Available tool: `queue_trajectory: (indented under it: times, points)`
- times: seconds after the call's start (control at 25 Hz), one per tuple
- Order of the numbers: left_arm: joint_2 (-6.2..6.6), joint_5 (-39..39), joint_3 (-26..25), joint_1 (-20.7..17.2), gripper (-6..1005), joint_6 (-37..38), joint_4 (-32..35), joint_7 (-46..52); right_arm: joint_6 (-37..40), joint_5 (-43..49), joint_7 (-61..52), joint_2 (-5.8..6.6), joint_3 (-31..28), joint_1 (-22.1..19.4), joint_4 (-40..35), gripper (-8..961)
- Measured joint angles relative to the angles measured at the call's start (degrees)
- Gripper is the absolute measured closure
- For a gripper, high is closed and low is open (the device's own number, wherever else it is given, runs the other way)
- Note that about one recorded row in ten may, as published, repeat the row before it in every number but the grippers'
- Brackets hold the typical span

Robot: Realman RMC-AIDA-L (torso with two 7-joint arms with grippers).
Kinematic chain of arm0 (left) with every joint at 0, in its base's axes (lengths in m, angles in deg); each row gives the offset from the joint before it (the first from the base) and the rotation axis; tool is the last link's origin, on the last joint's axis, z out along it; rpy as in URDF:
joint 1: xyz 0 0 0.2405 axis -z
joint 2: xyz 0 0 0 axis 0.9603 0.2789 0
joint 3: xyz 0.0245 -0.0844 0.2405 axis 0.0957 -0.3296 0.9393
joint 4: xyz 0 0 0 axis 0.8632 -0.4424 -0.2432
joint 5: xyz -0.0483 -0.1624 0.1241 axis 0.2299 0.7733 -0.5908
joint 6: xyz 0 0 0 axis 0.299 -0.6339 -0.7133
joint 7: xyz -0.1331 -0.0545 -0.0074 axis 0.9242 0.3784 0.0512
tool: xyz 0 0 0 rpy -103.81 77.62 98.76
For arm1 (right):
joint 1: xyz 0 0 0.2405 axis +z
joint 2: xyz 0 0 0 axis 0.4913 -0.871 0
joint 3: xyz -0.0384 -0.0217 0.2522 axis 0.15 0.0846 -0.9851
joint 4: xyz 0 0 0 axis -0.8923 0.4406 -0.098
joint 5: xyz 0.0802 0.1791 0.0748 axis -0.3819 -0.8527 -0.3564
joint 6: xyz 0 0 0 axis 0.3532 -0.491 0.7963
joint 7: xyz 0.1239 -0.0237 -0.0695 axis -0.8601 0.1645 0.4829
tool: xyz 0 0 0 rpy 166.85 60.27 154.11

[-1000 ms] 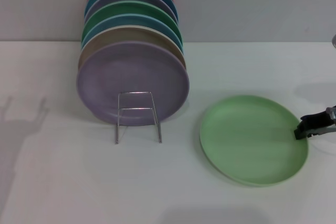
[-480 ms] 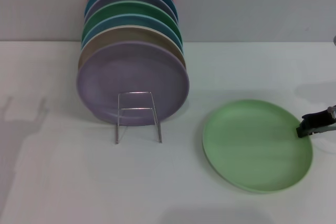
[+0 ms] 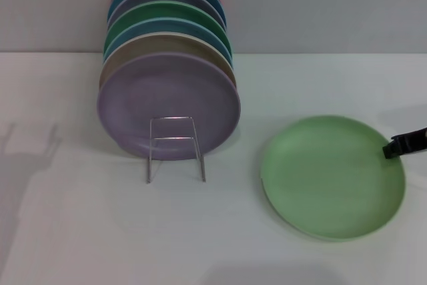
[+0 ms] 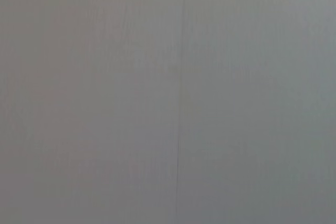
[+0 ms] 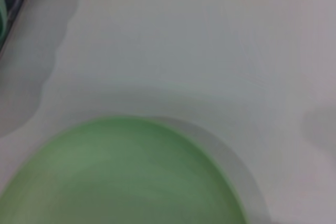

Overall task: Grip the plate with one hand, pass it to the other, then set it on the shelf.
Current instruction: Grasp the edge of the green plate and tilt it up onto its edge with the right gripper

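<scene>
The light green plate (image 3: 332,177) is at the right of the white table (image 3: 80,231), and a shadow beside its rim shows it lifted a little off the surface. My right gripper (image 3: 395,148) reaches in from the right edge of the head view and is shut on the plate's right rim. The plate fills the lower part of the right wrist view (image 5: 121,177). The silver wire shelf (image 3: 175,148) stands left of centre, with its front loop empty. My left gripper is out of view; the left wrist view shows only a plain grey surface.
Several plates stand upright in the shelf behind the empty loop, a lilac plate (image 3: 168,105) in front, then tan, blue, emerald-green and others. A grey wall (image 3: 320,5) runs behind the table. Bare table lies between the shelf and the green plate.
My right gripper has moved right and slightly up, drawing the green plate with it. The plate has shifted right and risen at the gripped edge. The shelf and its plates have not moved.
</scene>
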Motion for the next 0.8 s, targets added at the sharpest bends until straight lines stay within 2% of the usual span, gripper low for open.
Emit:
queue_trajectory:
  times: [0.04,0.24,0.48,0.8]
  points:
    - [0.03,0.0,0.0,0.0,170,0.0,0.0,0.0,0.2,-0.1,1.0,-0.47,-0.1,-1.1,-2.4,924]
    - [0.07,0.0,-0.1,0.0,170,0.0,-0.1,0.0,1.5,-1.4,4.4,-0.82,-0.6,-4.0,-7.4,925]
    - [0.09,0.0,-0.1,0.0,170,0.0,-0.2,0.0,3.1,-3.9,7.9,-0.88,-0.7,-6.0,-10.3,925]
    - [0.05,0.0,-0.1,0.0,170,0.0,-0.2,0.0,9.3,-6.0,12.5,-1.18,-0.1,-8.6,-12.2,924]
